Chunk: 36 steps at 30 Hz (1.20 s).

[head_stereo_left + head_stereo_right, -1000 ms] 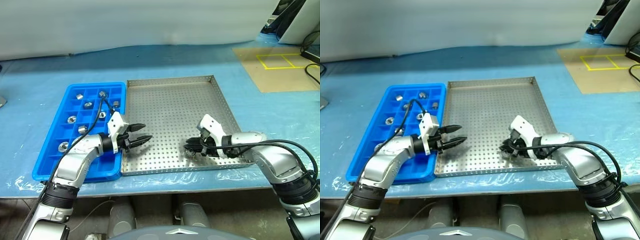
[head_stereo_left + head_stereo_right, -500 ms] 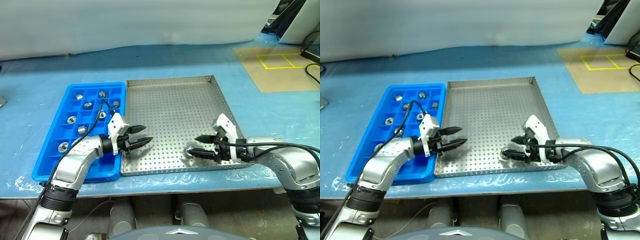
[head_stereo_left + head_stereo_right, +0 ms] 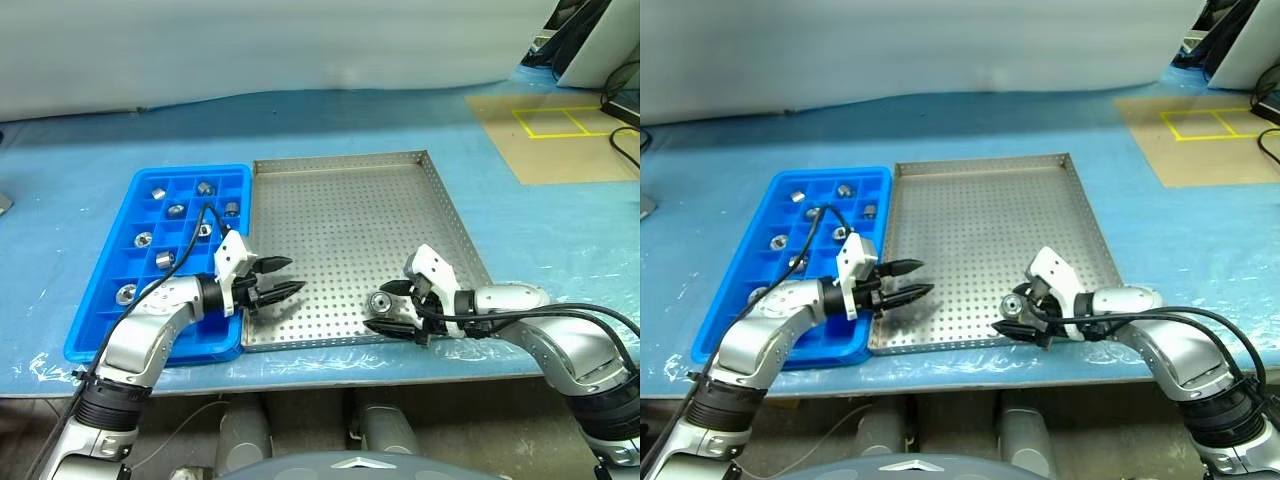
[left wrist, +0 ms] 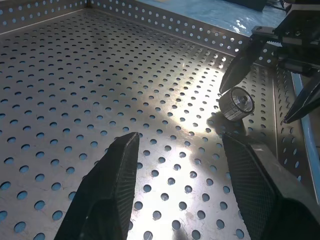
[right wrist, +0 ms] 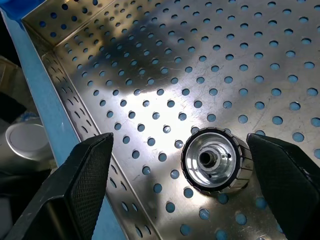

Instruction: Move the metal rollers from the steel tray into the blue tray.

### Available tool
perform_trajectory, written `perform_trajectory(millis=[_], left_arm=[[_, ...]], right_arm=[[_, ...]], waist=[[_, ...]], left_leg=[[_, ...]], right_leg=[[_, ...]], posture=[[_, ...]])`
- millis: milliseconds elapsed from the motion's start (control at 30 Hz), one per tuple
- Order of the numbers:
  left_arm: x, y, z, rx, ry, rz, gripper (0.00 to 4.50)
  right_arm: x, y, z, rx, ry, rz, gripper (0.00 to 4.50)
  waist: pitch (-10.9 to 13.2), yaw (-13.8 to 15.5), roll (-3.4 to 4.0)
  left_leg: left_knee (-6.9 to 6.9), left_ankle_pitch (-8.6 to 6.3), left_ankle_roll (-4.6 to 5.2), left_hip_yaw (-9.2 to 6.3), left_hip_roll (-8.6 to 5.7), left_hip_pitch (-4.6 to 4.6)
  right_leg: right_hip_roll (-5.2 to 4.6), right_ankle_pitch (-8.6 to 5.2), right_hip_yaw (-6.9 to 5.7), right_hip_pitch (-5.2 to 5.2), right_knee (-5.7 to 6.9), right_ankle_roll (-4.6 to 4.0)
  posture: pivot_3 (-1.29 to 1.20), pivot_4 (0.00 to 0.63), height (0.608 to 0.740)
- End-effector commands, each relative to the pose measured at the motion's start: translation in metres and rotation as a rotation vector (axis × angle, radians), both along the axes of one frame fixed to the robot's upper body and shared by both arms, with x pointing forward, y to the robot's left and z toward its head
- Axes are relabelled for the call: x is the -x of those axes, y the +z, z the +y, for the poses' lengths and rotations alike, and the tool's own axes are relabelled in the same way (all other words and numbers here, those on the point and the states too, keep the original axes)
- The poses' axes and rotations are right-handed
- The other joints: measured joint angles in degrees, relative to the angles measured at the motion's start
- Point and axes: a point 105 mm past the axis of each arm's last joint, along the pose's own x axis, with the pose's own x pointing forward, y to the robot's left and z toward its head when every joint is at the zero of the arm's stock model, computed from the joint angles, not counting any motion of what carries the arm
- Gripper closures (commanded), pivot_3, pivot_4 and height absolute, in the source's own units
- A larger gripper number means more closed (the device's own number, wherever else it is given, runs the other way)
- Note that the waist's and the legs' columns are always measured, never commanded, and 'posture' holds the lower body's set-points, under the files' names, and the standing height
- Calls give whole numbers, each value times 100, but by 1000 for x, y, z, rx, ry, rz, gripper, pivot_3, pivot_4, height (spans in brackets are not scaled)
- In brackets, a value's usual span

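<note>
while roller lies in steel tray, right claw wide, left claw parted, empty.

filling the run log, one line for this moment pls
right tool: open, straddling last roller | steel tray: one roller left | left tool: open, empty | blue tray: rollers inside

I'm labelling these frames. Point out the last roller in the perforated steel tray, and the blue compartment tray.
Shiny silver metal roller (image 5: 214,160), right wrist view, its end face.
Bright blue plastic compartment tray (image 3: 88,330), left eye view, near-left rim.
</note>
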Motion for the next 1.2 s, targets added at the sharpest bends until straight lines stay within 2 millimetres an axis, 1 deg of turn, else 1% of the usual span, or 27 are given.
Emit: perform_trajectory(millis=[33,233,333,400,500,667,700,733,800,833,933,1033,1100,1167,1200], left_arm=[[1,4,2,4,6,-8,1722],[0,4,2,3,11,-11,1722],[-1,4,2,3,12,-13,1722],[-2,5,2,3,13,-15,1722],[-3,5,2,2,14,-16,1722],[-4,5,3,4,13,-15,1722],[-4,6,3,4,12,-16,1722],[-5,6,3,4,13,-17,1722],[-6,6,3,4,14,-19,1722],[-6,7,3,3,15,-20,1722],[-7,7,4,3,15,-22,1722],[-8,8,4,4,16,-25,1722],[-9,9,4,5,16,-26,1722],[-8,9,4,6,13,-27,1722],[-7,9,3,7,13,-31,1722]], right_arm=[[-2,9,6,8,12,-52,33],[-2,13,9,52,17,-84,33],[4,7,7,104,59,-84,582],[2,5,6,126,47,-90,1204],[1,2,5,144,50,-94,1204],[-2,-8,-5,152,35,-97,1204],[-3,-9,-6,149,36,-101,1567],[-5,-11,-8,152,26,-111,1765],[-10,-15,-13,172,3,-131,2424],[-10,-17,-15,178,11,-133,2680],[-10,-15,-13,146,25,-139,2720],[-17,-12,-13,140,0,-162,2720],[-17,-9,-8,124,20,-163,2720],[-19,2,1,73,28,-164,2720],[-22,10,6,46,29,-174,2720]], waist=[[0,1,0],[0,1,0],[0,5,0],[0,3,0],[0,2,0],[0,4,0],[0,4,0],[0,4,0],[0,-2,0],[0,-3,0],[0,-1,0],[0,-5,0],[0,-2,0],[0,-2,0],[0,-5,0]], left_leg=[[0,0,0,0,0,0],[0,0,0,0,0,0],[0,0,0,0,0,0],[0,0,0,0,0,0],[0,0,0,0,1,0],[0,0,0,0,0,-1],[0,0,0,0,0,-1],[0,0,0,0,0,-1],[-1,0,0,0,0,0],[1,0,0,0,0,0],[2,0,0,0,0,0],[3,0,0,0,0,1],[3,0,0,0,1,1],[3,0,0,0,0,0],[3,0,0,0,0,0]], right_leg=[[0,0,0,0,0,0],[0,0,0,0,1,0],[0,0,0,0,0,0],[0,0,0,0,0,0],[0,0,0,0,1,0],[0,0,0,0,0,0],[-1,0,0,0,0,0],[0,0,0,0,0,0],[0,0,0,0,0,0],[0,0,0,0,0,0],[0,0,0,1,1,0],[0,0,0,1,2,1],[0,0,0,1,3,0],[0,0,0,1,3,-1],[0,1,0,0,3,-2]], posture=[[-193,150,740],[-194,150,740],[-194,150,740],[-196,150,740],[-197,150,740],[-199,150,740],[-199,150,740],[-199,150,740],[-198,150,740],[-199,150,740],[-195,150,740],[-190,150,740],[-184,150,740],[-177,150,740],[-172,150,740]])
